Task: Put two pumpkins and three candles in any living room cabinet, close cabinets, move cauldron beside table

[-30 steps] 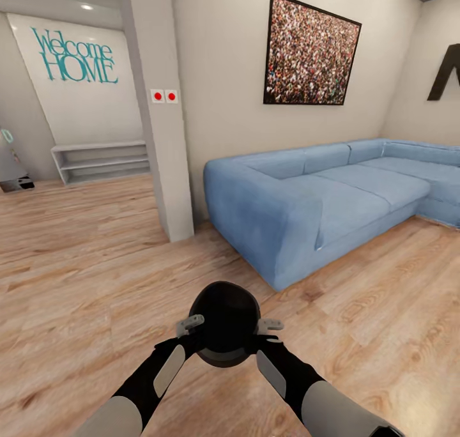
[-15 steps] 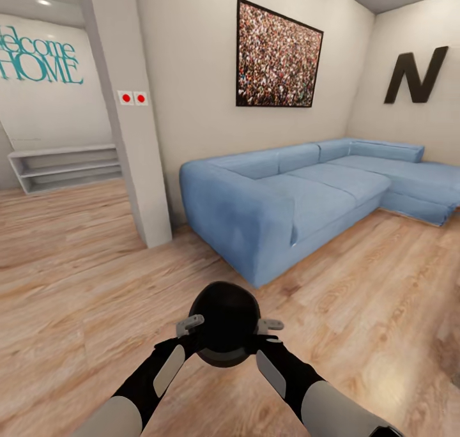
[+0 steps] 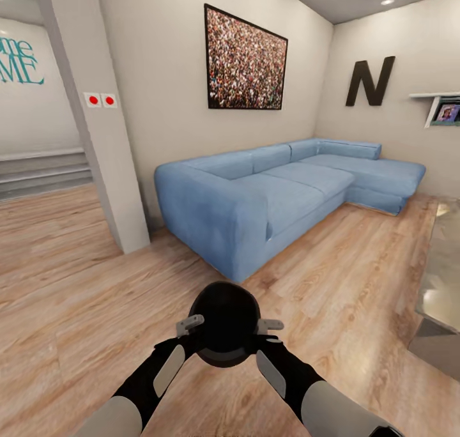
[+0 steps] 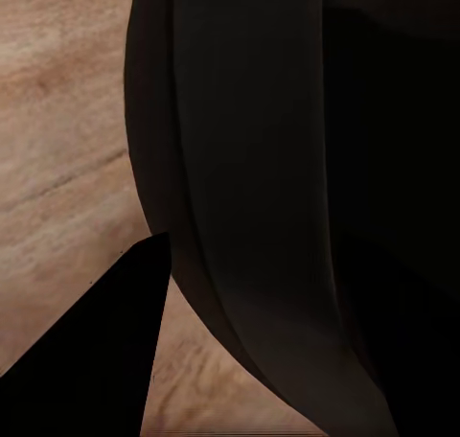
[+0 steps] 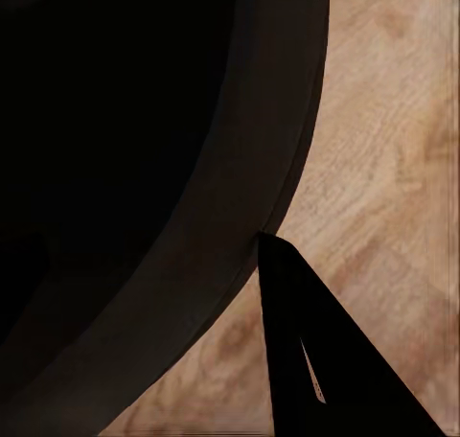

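Light wooden floor (image 3: 76, 296) carries a blue corner sofa (image 3: 268, 197), a grey pillar (image 3: 112, 188), and a glass-topped desk (image 3: 444, 277) at the right edge.

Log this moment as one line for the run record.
carrying: black pot | grip: left pincer and right pincer on opposite sides | ahead: blue sofa | right: glass table

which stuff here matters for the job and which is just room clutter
Part of the job:
- cauldron, held between left gripper and right gripper
- table, glass top at the right edge

Just there:
- blue sofa
- framed picture
- letter N
- pillar
- wall shelf
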